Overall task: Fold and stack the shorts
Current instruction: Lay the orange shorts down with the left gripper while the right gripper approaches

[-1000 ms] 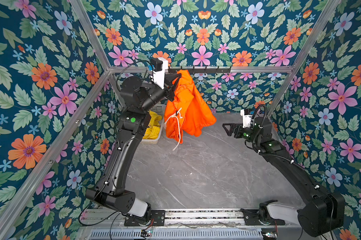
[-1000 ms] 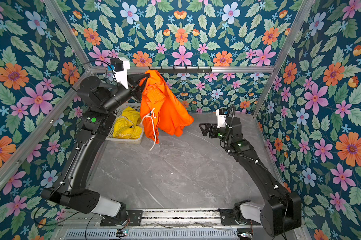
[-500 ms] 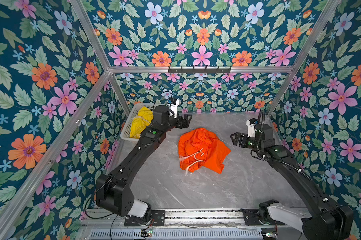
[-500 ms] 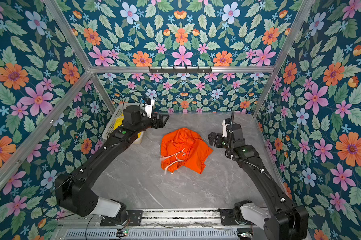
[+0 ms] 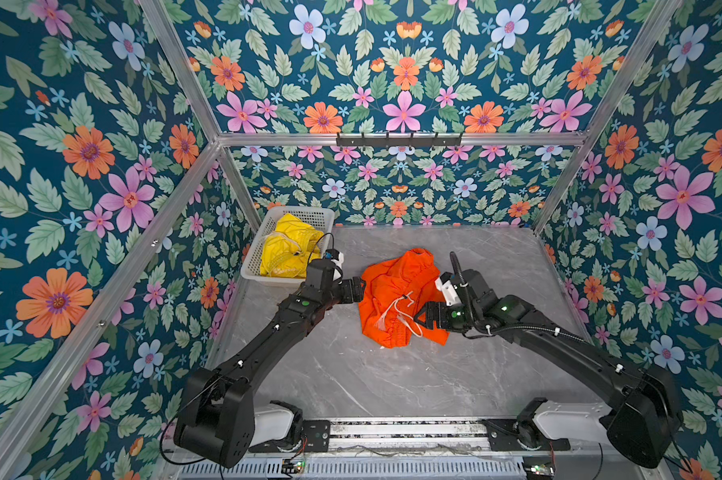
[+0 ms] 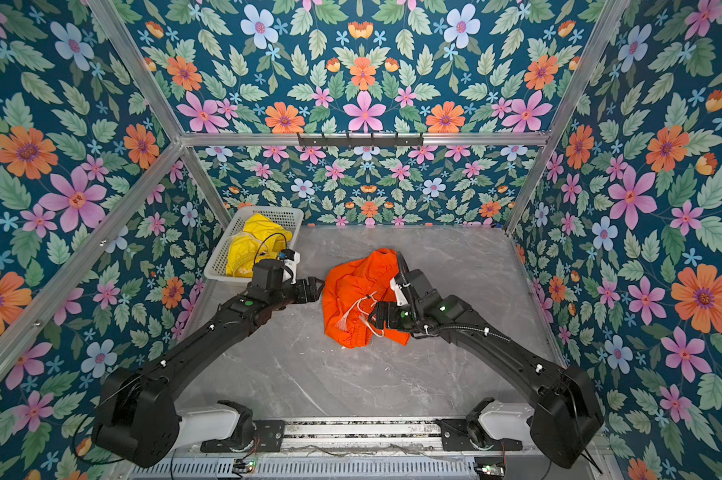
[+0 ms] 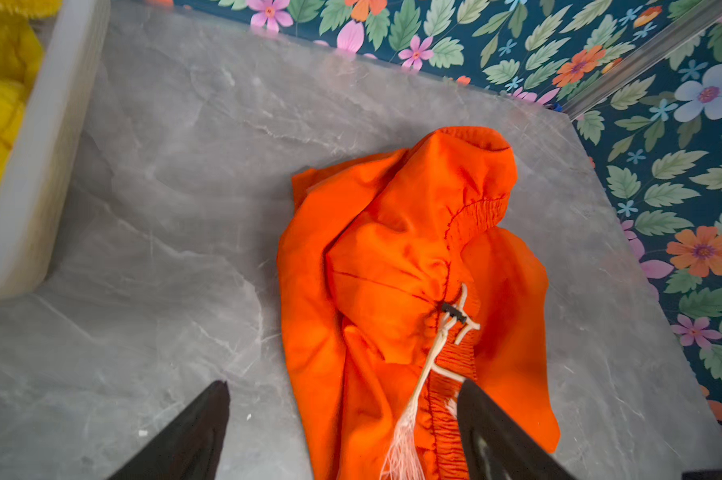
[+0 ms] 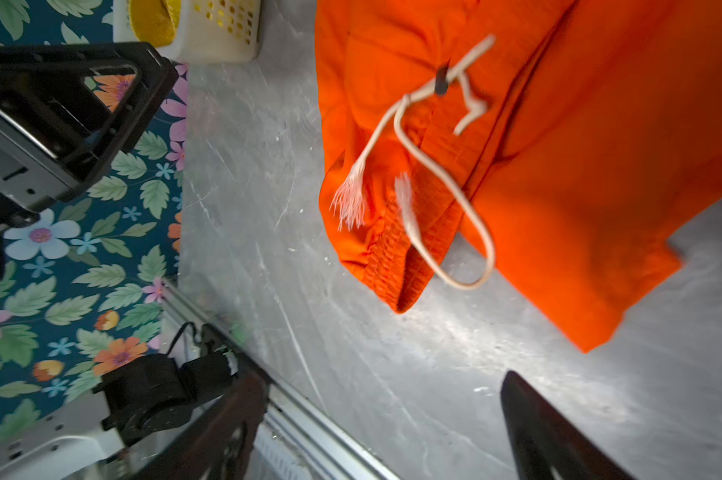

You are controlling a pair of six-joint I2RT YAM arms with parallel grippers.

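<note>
A white perforated plastic basket point(image 5: 252, 266) sits just behind the left claw point(image 5: 360, 287), holding the yellow shorts point(image 5: 286, 249), thin fabric bunched into soft lumps. The left claw's black tapered fingers point(image 7: 197, 432) stand apart, empty. Right at its tips, between both claws, the orange shorts point(image 5: 392, 286) lie crumpled in a rumpled heap on the grey, marble-veined desk point(image 5: 371, 382), gathered elastic waistband up, with a whitish drawstring point(image 5: 405, 309) looping across, its ends frayed. The right claw point(image 5: 422, 320) hovers at the heap's right side, jaws spread wide, gripping nothing.
</note>
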